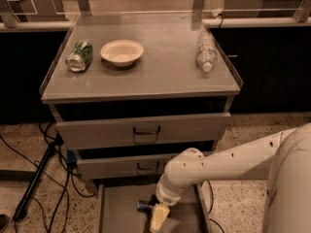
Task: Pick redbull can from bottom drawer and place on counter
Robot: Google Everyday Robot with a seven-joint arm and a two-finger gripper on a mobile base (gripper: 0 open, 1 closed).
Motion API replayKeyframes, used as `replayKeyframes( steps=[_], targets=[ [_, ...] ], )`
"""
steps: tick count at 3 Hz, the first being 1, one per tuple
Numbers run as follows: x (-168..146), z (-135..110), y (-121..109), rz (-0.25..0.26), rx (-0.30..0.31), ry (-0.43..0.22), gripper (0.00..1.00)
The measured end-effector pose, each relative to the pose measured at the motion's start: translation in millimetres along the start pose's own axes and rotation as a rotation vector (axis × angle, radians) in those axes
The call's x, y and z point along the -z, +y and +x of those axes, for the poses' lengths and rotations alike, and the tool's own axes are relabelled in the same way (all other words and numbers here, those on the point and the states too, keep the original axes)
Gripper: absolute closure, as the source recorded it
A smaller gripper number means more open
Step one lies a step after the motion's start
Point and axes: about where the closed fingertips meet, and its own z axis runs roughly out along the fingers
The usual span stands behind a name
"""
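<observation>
The bottom drawer (121, 212) is pulled open at the foot of the cabinet, showing its flat grey floor. A small blue-and-silver redbull can (144, 206) lies on that floor, mostly hidden by my arm. My gripper (158, 219) reaches down into the drawer on the end of the white arm (218, 166), right beside the can. The counter (160, 72) is the grey cabinet top above.
On the counter lie a green can (79, 56) at the left, a cream bowl (122, 51) beside it and a clear plastic bottle (206, 52) at the right. Two drawers with dark handles (146, 130) stand slightly open. Black cables (53, 178) run over the floor at the left.
</observation>
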Motion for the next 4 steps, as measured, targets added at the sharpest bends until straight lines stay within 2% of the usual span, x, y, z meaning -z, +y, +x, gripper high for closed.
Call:
replayKeyframes(
  steps=[1,2,4],
  targets=[
    [-28.5,0.6,3.2,-0.045,-0.01,-0.022,0.0],
    [-83.9,-8.4,-0.6,-0.06,-0.003,-0.086,0.0],
    [-99.6,-6.1,-10.9,-0.062,-0.035,-0.11,0.0]
  ],
)
